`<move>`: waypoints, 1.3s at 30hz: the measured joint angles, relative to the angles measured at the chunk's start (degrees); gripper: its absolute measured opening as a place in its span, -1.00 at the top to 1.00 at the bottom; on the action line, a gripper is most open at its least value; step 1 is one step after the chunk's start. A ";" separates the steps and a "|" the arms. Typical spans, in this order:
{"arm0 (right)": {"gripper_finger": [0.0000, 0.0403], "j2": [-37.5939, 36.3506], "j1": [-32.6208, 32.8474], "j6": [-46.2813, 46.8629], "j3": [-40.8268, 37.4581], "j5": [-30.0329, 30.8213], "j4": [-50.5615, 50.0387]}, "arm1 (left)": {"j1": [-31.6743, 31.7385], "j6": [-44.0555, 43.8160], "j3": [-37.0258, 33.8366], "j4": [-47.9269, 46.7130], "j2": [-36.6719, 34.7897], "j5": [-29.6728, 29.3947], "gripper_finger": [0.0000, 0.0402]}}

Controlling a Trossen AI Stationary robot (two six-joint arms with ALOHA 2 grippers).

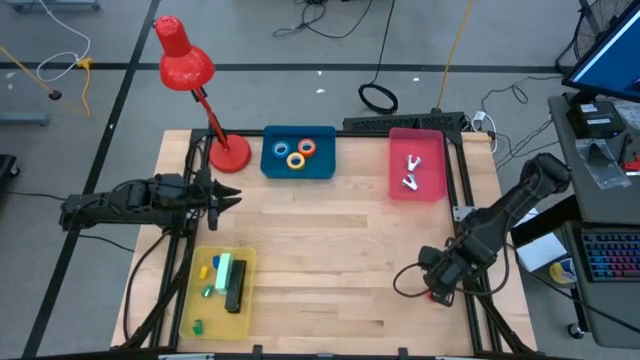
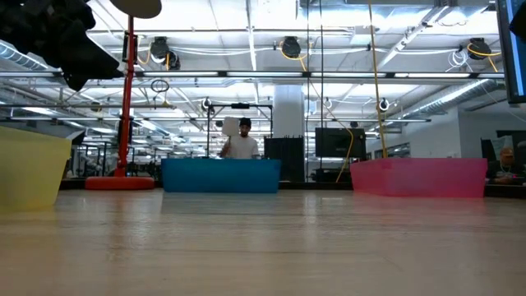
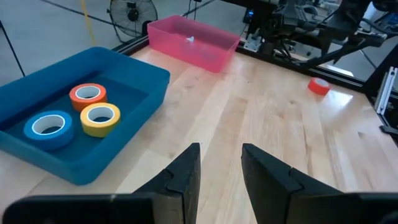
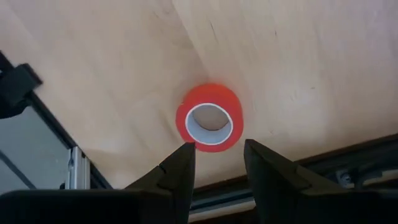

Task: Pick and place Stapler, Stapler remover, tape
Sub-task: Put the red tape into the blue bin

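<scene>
The red tape roll (image 4: 211, 118) lies flat on the wood near the table's right near edge, also seen in the left wrist view (image 3: 319, 86). My right gripper (image 4: 216, 158) hovers over it, part open, with its fingers well above the roll. The blue (image 3: 48, 126), yellow (image 3: 100, 118) and orange (image 3: 87, 94) tape rolls lie in the blue tray (image 1: 298, 153). The black stapler (image 1: 235, 288) lies in the yellow tray (image 1: 200, 300). Two staple removers (image 1: 412, 172) lie in the pink tray (image 1: 435, 160). My left gripper (image 3: 221, 154) waits part open over the table's left side.
A red desk lamp (image 1: 190, 75) stands at the table's far left corner, beside the blue tray. Small green, blue and yellow bits (image 1: 207, 280) lie in the yellow tray. The black frame rail (image 4: 292, 180) runs close by the red roll. A person (image 2: 241, 141) stands in the room behind.
</scene>
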 joint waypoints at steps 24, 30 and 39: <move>0.35 0.00 1.03 -2.91 -8.55 1.14 9.42 | 0.00 0.09 0.00 -0.93 0.00 0.02 0.40; 0.35 0.00 1.03 -6.66 -8.55 1.14 9.35 | 0.00 0.49 0.00 -0.93 0.00 0.00 0.40; 0.35 0.00 1.03 -10.07 -8.55 1.09 9.57 | 0.00 0.61 0.02 -0.96 0.00 0.00 0.40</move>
